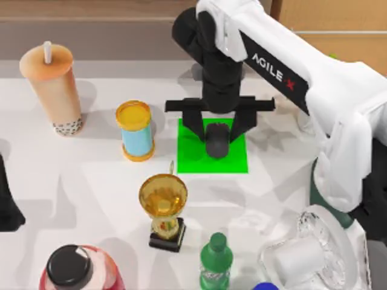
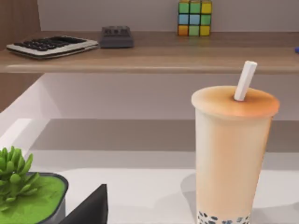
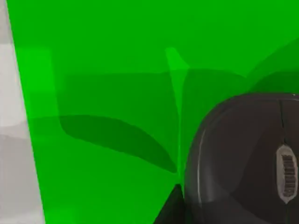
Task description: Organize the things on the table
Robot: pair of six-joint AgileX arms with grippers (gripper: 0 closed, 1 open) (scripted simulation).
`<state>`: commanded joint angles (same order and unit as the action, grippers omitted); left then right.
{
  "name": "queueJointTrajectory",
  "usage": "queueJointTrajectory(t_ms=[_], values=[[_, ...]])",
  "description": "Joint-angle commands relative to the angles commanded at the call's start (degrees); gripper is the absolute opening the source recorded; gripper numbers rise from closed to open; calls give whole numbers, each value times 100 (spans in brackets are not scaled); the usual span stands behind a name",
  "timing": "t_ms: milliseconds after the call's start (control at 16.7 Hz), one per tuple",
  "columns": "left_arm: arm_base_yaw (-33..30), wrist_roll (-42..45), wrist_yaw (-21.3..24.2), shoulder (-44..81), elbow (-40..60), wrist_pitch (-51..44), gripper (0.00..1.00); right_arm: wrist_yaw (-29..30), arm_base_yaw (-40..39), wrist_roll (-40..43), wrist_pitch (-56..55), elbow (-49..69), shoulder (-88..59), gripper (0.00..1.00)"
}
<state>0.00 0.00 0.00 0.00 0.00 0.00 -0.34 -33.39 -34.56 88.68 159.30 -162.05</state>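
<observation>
The black mouse (image 1: pixel 217 140) (image 3: pixel 243 158) lies on the green mat (image 1: pixel 193 158) (image 3: pixel 107 84) in the middle of the white table (image 1: pixel 272 181). My right gripper (image 1: pixel 217 136) is low over the mat and closed on the mouse, one finger against each side of it. The orange-beige bubble-tea cup (image 1: pixel 53 90) (image 2: pixel 231 154) with its white straw stands upright at the back left. My left gripper (image 1: pixel 6 202) is parked at the table's left edge, facing the cup.
A blue can with a yellow lid (image 1: pixel 136 130) stands left of the mat. Along the front are a gold trophy (image 1: pixel 164 208), a green bottle (image 1: pixel 216 263), a red bottle with a black cap (image 1: pixel 75 269) and a pair of white headphones. A potted plant (image 2: pixel 23 196) sits near my left gripper.
</observation>
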Motion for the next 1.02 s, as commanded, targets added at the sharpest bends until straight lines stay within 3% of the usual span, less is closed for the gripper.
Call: queueJointTrajectory(t_ms=[360,1020], values=[[0,0,0,0,0,0,100,99,-70,59,-135,-9,55,0],[0,0,0,0,0,0,100,99,-70,59,-135,-9,55,83]])
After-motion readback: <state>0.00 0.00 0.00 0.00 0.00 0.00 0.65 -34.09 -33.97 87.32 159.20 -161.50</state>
